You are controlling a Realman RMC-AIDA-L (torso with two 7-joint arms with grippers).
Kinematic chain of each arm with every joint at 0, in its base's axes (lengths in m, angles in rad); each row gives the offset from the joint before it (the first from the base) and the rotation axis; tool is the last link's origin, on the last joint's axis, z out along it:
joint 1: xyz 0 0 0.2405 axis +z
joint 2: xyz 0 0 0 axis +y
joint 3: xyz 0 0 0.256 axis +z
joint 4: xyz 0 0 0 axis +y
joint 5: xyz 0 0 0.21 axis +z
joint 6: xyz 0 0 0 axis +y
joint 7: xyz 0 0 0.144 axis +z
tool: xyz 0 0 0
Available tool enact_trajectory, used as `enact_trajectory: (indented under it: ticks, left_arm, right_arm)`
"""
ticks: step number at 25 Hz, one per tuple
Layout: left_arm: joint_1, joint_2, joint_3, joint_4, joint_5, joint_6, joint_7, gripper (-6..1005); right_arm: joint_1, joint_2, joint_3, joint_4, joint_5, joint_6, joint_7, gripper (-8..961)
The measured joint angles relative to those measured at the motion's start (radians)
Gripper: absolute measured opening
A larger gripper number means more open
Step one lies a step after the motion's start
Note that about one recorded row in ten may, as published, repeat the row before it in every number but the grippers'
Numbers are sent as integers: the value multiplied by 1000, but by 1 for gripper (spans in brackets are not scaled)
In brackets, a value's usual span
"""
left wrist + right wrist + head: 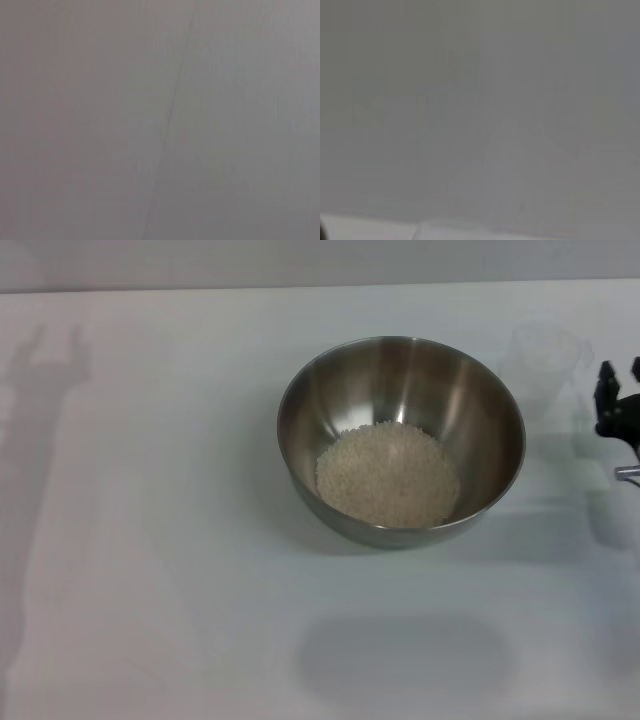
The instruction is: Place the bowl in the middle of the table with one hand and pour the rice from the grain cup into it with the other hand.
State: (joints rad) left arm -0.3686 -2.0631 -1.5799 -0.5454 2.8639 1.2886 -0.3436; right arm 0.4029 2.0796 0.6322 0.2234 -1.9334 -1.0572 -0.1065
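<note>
The steel bowl [400,390] stands near the middle of the white table [150,540]. A pale heap of rice [388,475] lies in its bottom. The translucent grain cup [545,360] stands upright on the table just right of the bowl's far side and looks empty. My right gripper [620,375] is at the right edge of the head view, just right of the cup and apart from it, its black fingers [604,385] spread and holding nothing. My left gripper is out of view; only its shadow falls on the table at the far left. Both wrist views show only blank grey surface.
The table's far edge [300,286] runs along the top of the head view. A soft shadow [400,655] lies on the table in front of the bowl.
</note>
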Motion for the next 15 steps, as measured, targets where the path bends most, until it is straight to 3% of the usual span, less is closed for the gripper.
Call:
enact_trajectory:
  ticks: [7,15]
  left_arm:
    - [0,0,1,27,1,-10,6,472]
    - [-24,-3,3,132,2,-27,20,472]
  right_arm:
    - [-10,-5,3,-35,-1,-229,75,359]
    - [76,-13,1,-143,-2,-359,214,404]
